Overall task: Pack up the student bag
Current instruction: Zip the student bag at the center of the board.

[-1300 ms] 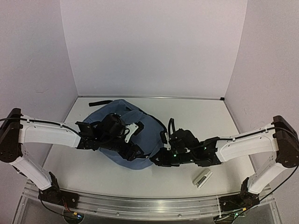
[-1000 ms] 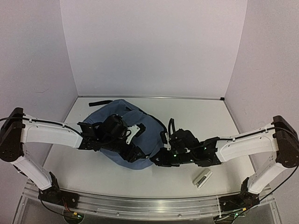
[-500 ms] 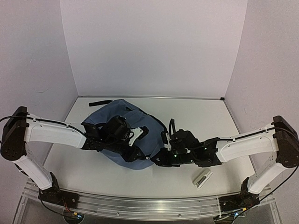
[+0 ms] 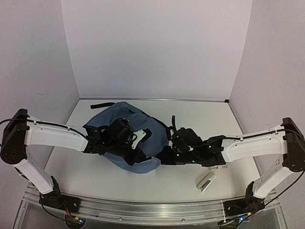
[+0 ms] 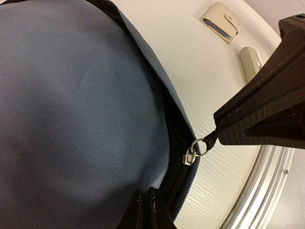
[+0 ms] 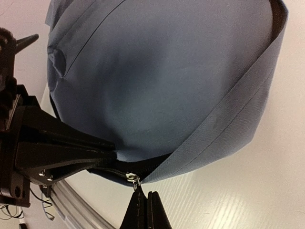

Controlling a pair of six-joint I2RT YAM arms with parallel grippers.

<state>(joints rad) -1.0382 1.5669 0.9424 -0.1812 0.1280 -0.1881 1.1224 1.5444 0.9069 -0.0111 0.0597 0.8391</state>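
Observation:
The student bag [image 4: 119, 117], dusty blue with a black zipper, lies on the table between my arms. In the left wrist view my left gripper [image 5: 147, 210] is shut on the bag's fabric [image 5: 86, 105], right beside the zipper track. The silver zipper slider [image 5: 190, 156] sits at the bag's near edge, its ring tied to a short black pull. My right gripper [image 6: 147, 210] is shut on that pull, just below the slider [image 6: 132, 178]. From above, the left gripper [image 4: 140, 155] and right gripper [image 4: 164, 156] meet at the bag's near right edge.
A small white and grey object [image 4: 206, 182] lies on the table near the front right, also in the left wrist view [image 5: 220, 21] next to a beige snap-closed case [image 5: 250, 62]. The aluminium front rail [image 4: 152, 207] runs along the near edge.
My left gripper has closed on the bag's fabric by the zipper. My right gripper, still shut on the pull, has shifted slightly away from the front rail.

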